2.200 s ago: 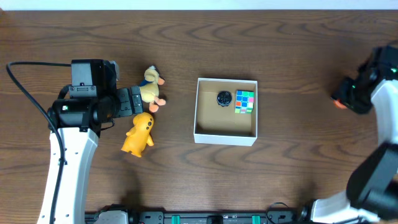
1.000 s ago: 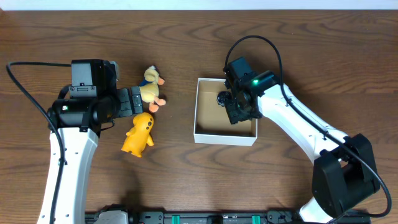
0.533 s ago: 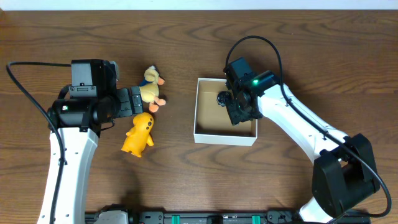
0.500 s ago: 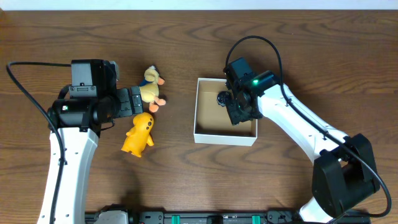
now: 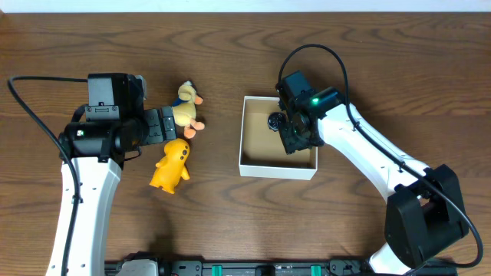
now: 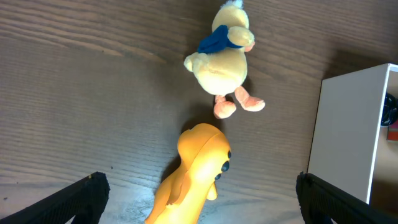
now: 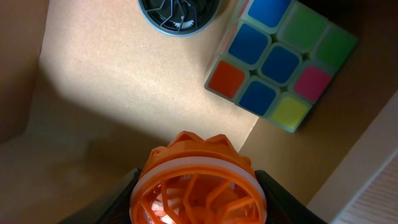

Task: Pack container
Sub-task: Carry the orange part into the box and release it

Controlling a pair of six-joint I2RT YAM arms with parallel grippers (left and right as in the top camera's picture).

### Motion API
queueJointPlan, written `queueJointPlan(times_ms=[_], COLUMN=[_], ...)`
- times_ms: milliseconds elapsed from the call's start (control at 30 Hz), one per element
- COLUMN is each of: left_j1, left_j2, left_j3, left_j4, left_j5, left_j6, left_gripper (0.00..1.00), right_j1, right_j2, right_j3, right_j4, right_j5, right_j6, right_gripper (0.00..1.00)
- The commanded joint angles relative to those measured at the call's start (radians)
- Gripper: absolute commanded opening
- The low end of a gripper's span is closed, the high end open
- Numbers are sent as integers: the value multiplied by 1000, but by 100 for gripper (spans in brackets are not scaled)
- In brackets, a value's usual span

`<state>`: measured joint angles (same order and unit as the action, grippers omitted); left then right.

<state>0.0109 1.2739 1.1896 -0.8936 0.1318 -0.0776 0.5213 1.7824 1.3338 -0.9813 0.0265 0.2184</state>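
The container (image 5: 276,170), a shallow white-walled box with a tan floor (image 7: 124,81), stands mid-table. My right gripper (image 5: 296,135) is over it, shut on an orange wheel-shaped toy (image 7: 196,180) held well above the floor. On that floor lie a colourful puzzle cube (image 7: 280,65) and a dark round wheel toy (image 7: 180,12). My left gripper (image 6: 202,202) stands wide open over the table left of the container, with a yellow rubber toy (image 6: 196,174) lying between and below its fingers. A plush duck (image 6: 224,59) lies just beyond that toy.
The container's white wall (image 6: 345,137) shows at the right of the left wrist view, close to the right finger. Bare brown wood surrounds the toys. The right arm's cable (image 5: 322,54) loops above the container's far side.
Two seconds ago the right arm was at the table's far right edge; it has since come over the container with the orange toy. Nothing has moved in the last second.
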Motion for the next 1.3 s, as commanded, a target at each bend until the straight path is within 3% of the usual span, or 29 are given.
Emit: queueJointPlan(times_ms=[0, 267, 833, 1167, 1233, 1267], left_j1=[-2, -2, -2, -2, -2, -2], left_j2=[8, 8, 8, 8, 8, 8], left_j3=[-5, -5, -5, -5, -5, -5], left_j4=[-5, -4, -18, -23, -23, -22], left_j5=[7, 7, 7, 7, 7, 7], left_j6=[6, 6, 6, 6, 6, 6], left_gripper=[98, 98, 98, 98, 98, 98], right_j1=[9, 9, 9, 8, 8, 8], right_j2=[4, 4, 4, 4, 4, 4], right_j3=[-11, -103, -211, -238, -238, -238], right_j4=[-6, 77, 241, 241, 241, 241], right_j5=[10, 7, 7, 31, 30, 30], right_j6=[-3, 14, 13, 66, 66, 66], right_gripper=[36, 34, 42, 37, 42, 50])
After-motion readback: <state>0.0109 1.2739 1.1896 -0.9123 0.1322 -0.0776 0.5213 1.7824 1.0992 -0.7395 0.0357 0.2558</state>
